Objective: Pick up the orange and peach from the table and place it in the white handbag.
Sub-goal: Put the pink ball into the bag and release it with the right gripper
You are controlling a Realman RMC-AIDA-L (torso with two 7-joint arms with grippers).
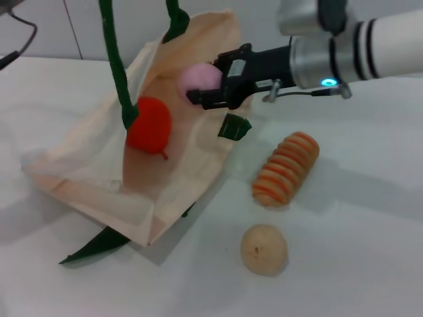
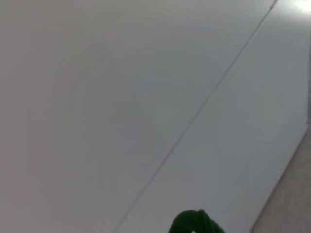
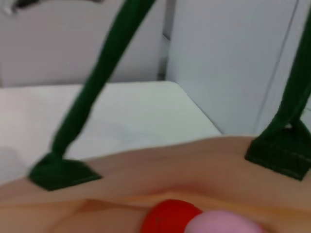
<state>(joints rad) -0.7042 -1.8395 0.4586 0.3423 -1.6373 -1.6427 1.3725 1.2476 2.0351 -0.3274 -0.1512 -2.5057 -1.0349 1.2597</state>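
Note:
The white handbag (image 1: 99,165) lies tilted on the table with its mouth held open. Its dark green strap handles (image 1: 115,66) run up out of the head view. The orange (image 1: 149,125) rests inside the bag, next to a strap. My right gripper (image 1: 205,81) reaches in from the right at the bag's mouth and is shut on the pink peach (image 1: 197,78), holding it over the opening. In the right wrist view the peach (image 3: 223,223) and the orange (image 3: 170,217) show below the bag's rim (image 3: 194,165). My left gripper is out of view; its wrist view shows only a strap end (image 2: 194,222).
An oblong orange-and-tan striped piece (image 1: 285,168) lies on the white table (image 1: 357,264) to the right of the bag. A beige round fruit (image 1: 264,249) sits nearer the front. A green strap end (image 1: 92,247) sticks out under the bag's front corner.

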